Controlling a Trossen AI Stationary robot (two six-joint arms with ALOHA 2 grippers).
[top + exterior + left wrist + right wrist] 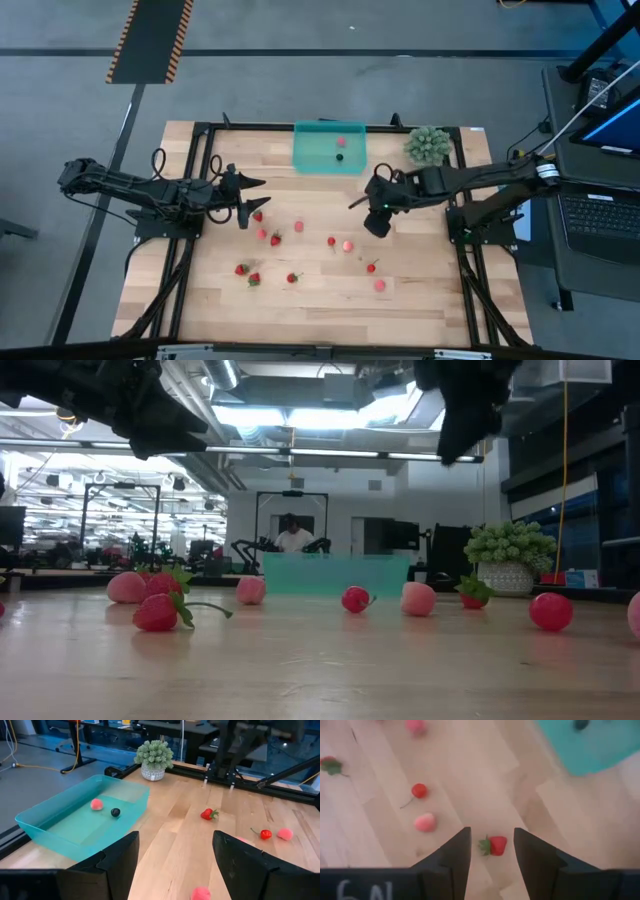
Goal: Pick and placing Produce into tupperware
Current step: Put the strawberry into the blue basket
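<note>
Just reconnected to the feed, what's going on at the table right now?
The right arm is sorting produce into the tupperware, which holds one pink piece and one dark berry. The right end effector hangs open above a strawberry on the table. The left end effector is open and empty. About a dozen pieces remain scattered.

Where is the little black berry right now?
The black berry lies inside the teal tupperware at the table's far edge, just below a pink piece in the high view.

One camera looks straight down on the whole table (320, 300). Another sits at table height, looking level across. Wrist cameras look close; all share the teal tupperware (329, 147).
</note>
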